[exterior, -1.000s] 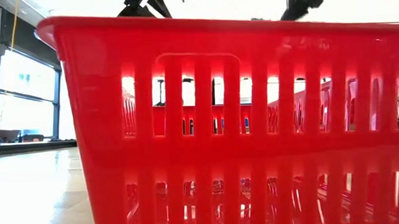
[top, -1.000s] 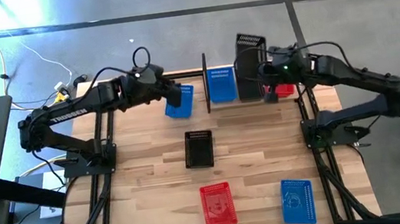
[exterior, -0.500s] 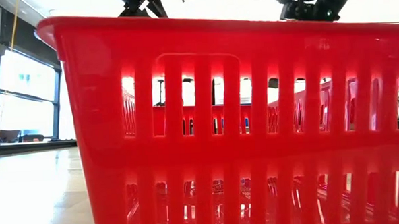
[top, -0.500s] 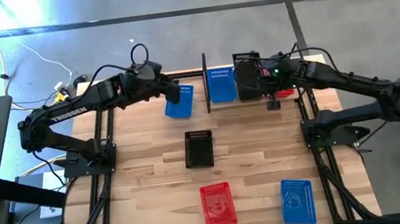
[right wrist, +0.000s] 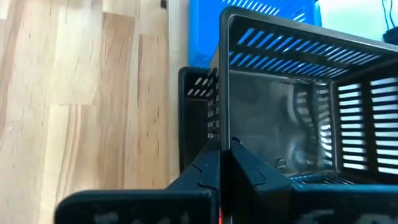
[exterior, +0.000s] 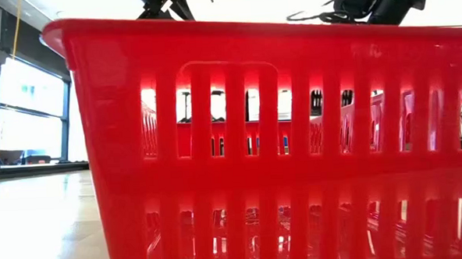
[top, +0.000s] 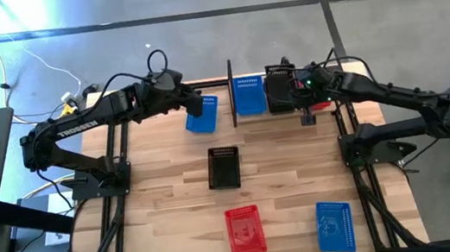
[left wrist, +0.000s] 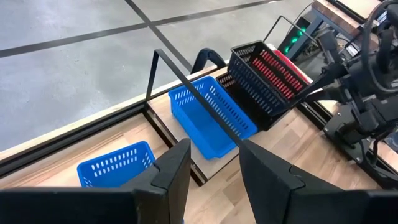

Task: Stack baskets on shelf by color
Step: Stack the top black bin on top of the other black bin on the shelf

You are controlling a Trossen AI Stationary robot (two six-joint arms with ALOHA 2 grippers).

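Near edge of the worktop: a red basket and a blue basket wait loose. Mid-table, a black basket lies alone. Far edge: right gripper, fingers pinched on the black basket's wall, sets it on the shelf beside the blue one. Left gripper, fingers apart, hovers near another blue basket. Placing step; next likely needs a release, then lift clear.
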